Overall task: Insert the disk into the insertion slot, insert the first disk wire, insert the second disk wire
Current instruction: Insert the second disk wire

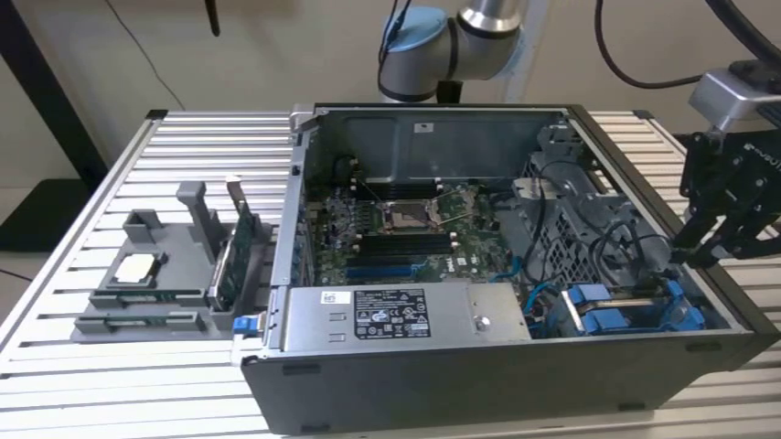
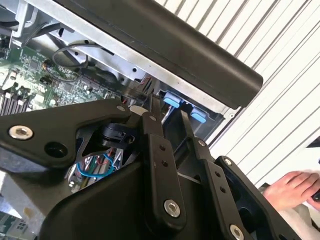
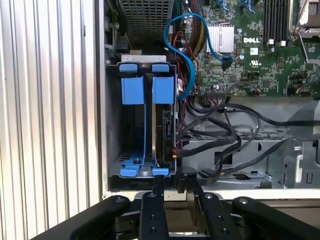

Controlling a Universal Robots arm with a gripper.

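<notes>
The gripper [image 3: 172,178] hangs just outside the computer case [image 1: 488,384], in line with the near end of the insertion slot [image 3: 113,130]. Its fingers [image 3: 156,200] stand a narrow gap apart, and nothing can be made out pinched between them.

Just past the fingertips, the disk [image 3: 164,131] sits on edge inside the insertion slot, pushed in along its length. Its blue carrier tab [image 3: 163,90] is at the slot's far end, and the neighbouring blue carrier [image 3: 132,90] looks empty. The first step therefore reads as done.

At the slot's near end, black wires [image 3: 215,145] run up to the disk's edge and seem to meet it. Whether either connector is fully seated cannot be told, so the two wire steps stay uncertain.

Beyond the slot, a blue cable [image 3: 186,55] loops toward the green motherboard [image 3: 260,60]. Farther from the slot, in the exterior view, lies the grey power-supply box [image 1: 403,315]. Farthest of all, outside the case, stands a parts fixture [image 1: 146,306].
</notes>
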